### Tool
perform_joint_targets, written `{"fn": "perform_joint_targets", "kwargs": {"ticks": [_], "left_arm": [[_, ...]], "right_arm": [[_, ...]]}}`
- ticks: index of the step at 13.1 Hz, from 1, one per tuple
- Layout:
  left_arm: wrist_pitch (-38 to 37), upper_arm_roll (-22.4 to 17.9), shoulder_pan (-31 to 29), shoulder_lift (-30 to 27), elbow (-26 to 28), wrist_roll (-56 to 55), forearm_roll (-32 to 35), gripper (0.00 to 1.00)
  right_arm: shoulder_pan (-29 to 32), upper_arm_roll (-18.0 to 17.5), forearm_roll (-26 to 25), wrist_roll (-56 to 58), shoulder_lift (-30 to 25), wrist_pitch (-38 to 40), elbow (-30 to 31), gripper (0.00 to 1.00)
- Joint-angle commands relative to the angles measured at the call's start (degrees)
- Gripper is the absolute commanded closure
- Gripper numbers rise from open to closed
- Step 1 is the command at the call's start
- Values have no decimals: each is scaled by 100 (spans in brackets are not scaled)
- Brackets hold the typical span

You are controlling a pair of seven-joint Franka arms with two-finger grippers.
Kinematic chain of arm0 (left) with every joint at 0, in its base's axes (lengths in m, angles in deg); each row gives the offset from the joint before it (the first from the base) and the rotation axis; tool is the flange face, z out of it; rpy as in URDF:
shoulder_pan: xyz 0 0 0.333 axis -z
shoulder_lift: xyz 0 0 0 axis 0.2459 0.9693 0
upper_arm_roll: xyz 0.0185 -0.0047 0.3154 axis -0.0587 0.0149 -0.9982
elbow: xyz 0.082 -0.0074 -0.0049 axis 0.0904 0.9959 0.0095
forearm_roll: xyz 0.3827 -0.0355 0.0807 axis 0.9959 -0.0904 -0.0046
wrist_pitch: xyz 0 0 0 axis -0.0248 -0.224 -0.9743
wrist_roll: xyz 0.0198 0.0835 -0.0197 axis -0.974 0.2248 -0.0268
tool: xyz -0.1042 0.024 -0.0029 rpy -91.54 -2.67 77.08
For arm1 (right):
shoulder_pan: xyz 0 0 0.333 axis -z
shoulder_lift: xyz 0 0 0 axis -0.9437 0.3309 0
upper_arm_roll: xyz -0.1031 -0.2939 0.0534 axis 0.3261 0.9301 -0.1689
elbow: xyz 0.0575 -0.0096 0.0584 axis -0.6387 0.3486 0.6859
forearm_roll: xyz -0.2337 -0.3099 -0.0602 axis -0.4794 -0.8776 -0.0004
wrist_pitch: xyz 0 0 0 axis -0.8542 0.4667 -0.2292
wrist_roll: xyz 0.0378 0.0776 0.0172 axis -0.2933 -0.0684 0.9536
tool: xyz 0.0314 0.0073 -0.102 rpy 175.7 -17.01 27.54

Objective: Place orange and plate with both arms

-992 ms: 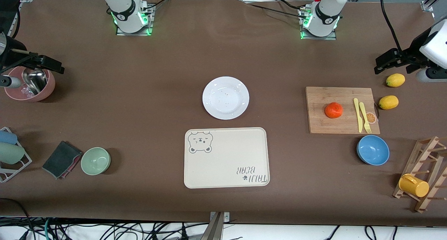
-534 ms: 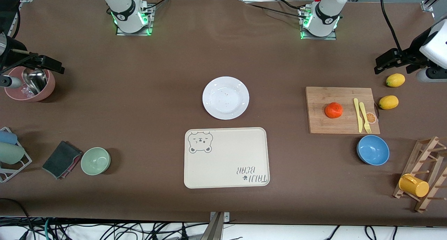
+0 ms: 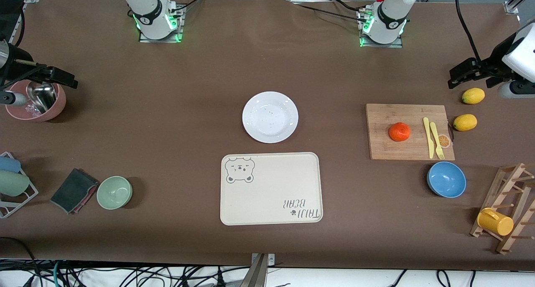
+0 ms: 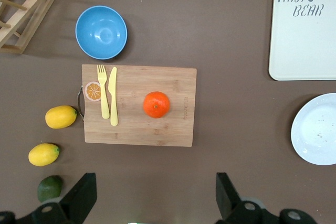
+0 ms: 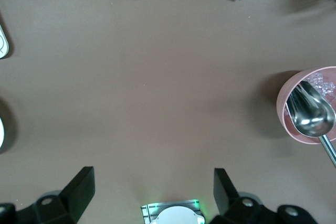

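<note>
The left gripper (image 4: 152, 203) is held up with its fingers spread wide, nothing gripped, over bare table beside the cutting board (image 4: 137, 129). The orange (image 4: 156, 104) is seen on that board, well below it. The right gripper (image 5: 152, 198) is parked spread and unloaded too, the plate (image 3: 270, 116) well apart mid-table.

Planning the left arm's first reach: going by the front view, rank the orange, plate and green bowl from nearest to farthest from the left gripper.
Left gripper, jaws open, is over the left arm's table end.
1. Orange, on the cutting board.
2. Plate, mid-table.
3. Green bowl, right arm's end.
</note>
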Motion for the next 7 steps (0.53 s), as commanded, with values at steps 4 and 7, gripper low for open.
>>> {"fn": "perform_joint_targets", "kwargs": {"ticks": [4, 7], "left_arm": [[-4, 18, -42, -14, -5, -30, -89, 0], [-4, 18, -51, -14, -5, -30, -89, 0]], "right_arm": [[17, -19, 78, -14, 1, 85, -55, 0], [17, -19, 78, -6, -7, 94, -37, 0]]}}
